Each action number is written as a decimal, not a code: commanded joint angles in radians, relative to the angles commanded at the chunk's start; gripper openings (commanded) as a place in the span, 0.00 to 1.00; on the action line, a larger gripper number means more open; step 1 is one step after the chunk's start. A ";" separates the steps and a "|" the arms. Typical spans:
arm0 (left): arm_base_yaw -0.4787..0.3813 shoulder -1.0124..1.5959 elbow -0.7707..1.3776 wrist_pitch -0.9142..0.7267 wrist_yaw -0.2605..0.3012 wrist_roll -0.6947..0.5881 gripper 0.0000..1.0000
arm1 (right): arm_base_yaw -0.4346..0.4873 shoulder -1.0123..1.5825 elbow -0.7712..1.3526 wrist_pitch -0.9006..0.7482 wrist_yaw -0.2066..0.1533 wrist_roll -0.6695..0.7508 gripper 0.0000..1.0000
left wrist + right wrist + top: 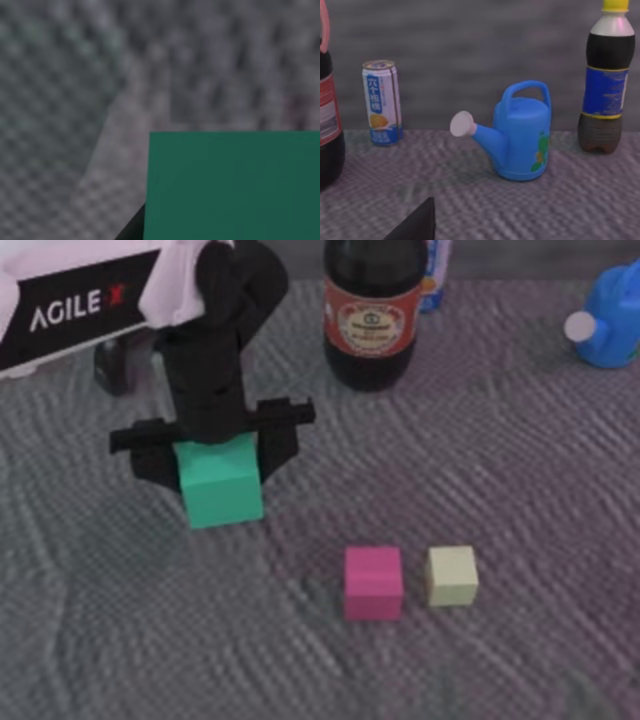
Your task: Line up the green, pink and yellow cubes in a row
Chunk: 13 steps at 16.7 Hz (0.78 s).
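Observation:
My left gripper point(220, 472) reaches down from the top view's upper left and is shut on the green cube point(222, 480), one black finger against each side. In the left wrist view the green cube point(232, 185) fills the near corner, with a dark finger point(132, 227) touching its edge. The pink cube point(373, 582) and the smaller yellow cube point(451, 575) sit side by side on the cloth, to the right of the green one and nearer the front, a small gap between them. My right arm is out of the top view; only a dark part of my right gripper point(417, 225) shows.
A dark sauce bottle point(372, 310) with a red label stands at the back centre, a drink can point(435, 275) behind it. A blue watering can point(610, 320) is at the back right. The right wrist view also shows a cola bottle point(605, 85).

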<state>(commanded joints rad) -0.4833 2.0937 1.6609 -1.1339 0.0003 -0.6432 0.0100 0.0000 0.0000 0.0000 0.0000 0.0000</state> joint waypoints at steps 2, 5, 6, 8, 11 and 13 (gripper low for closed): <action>-0.040 -0.065 -0.070 0.004 0.000 0.022 0.00 | 0.000 0.000 0.000 0.000 0.000 0.000 1.00; -0.100 -0.152 -0.162 0.009 0.000 0.055 0.00 | 0.000 0.000 0.000 0.000 0.000 0.000 1.00; -0.109 -0.163 -0.172 0.010 0.000 0.060 0.00 | 0.000 0.000 0.000 0.000 0.000 0.000 1.00; -0.111 -0.164 -0.173 0.010 0.000 0.061 0.00 | 0.000 0.000 0.000 0.000 0.000 0.000 1.00; -0.106 -0.155 -0.185 0.025 0.000 0.061 0.00 | 0.000 0.000 0.000 0.000 0.000 0.000 1.00; -0.105 -0.140 -0.229 0.085 0.000 0.059 0.00 | 0.000 0.000 0.000 0.000 0.000 0.000 1.00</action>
<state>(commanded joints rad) -0.5879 1.9538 1.4317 -1.0494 0.0005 -0.5847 0.0100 0.0000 0.0000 0.0000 0.0000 0.0000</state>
